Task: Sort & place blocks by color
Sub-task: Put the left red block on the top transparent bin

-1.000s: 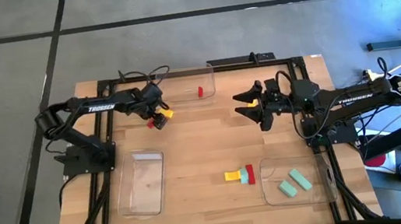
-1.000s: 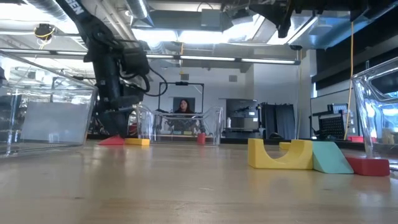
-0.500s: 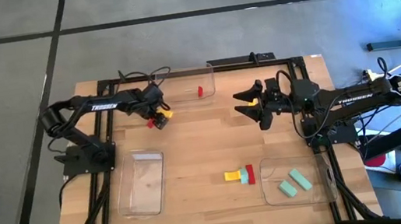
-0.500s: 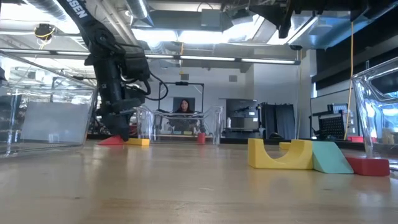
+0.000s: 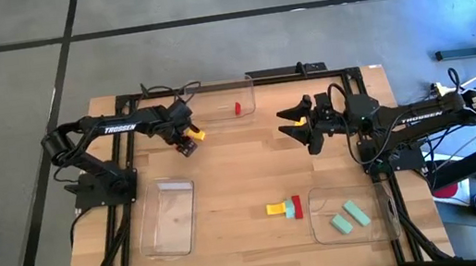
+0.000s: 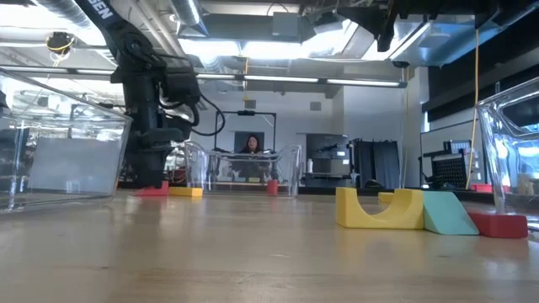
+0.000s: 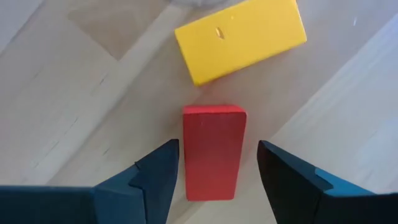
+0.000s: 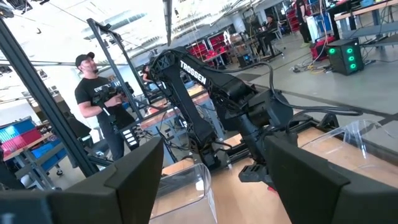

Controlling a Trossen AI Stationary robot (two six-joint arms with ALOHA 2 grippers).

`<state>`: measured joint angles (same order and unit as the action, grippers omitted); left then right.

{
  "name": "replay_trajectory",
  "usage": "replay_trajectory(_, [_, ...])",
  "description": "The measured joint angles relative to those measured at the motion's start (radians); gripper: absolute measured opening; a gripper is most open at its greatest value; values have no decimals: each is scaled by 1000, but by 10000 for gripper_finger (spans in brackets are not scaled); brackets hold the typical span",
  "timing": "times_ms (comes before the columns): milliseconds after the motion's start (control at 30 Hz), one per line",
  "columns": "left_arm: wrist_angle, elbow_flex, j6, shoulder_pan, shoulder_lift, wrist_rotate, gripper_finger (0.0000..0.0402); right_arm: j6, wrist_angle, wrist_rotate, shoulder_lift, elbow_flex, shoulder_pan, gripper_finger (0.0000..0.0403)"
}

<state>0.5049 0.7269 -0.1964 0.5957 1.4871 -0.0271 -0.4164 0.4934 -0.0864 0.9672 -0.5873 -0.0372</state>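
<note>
My left gripper (image 7: 214,177) straddles the red block (image 7: 213,151) on the bench, jaws apart, not yet gripping. Yellow block (image 7: 241,38) lies just beyond; a skewed close could nudge either. Right gripper (image 5: 296,126) waits, jaws apart.

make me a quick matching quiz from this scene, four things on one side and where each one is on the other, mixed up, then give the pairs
Things
1. red block
2. yellow block
3. two teal blocks
4. right gripper

Places
A. inside the clear tray at the near right corner
B. between the fingers of the left gripper, on the wood
C. raised above the table's middle, open and empty
D. on the wood just beyond the red block, apart from it

Pairs: 1-B, 2-D, 3-A, 4-C
</note>
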Motion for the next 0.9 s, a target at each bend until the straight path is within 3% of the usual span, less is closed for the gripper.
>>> replay_trajectory(633, [-52,-54,34,-1,-1,-1,207,2,0,-1,0,0,0,279])
replay_trajectory(733, [-46,-56,34,-3,-1,0,189,2,0,-1,0,0,0,279])
replay_trajectory(900, [-40,-56,31,-7,-3,6,117,3,0,-1,0,0,0,279])
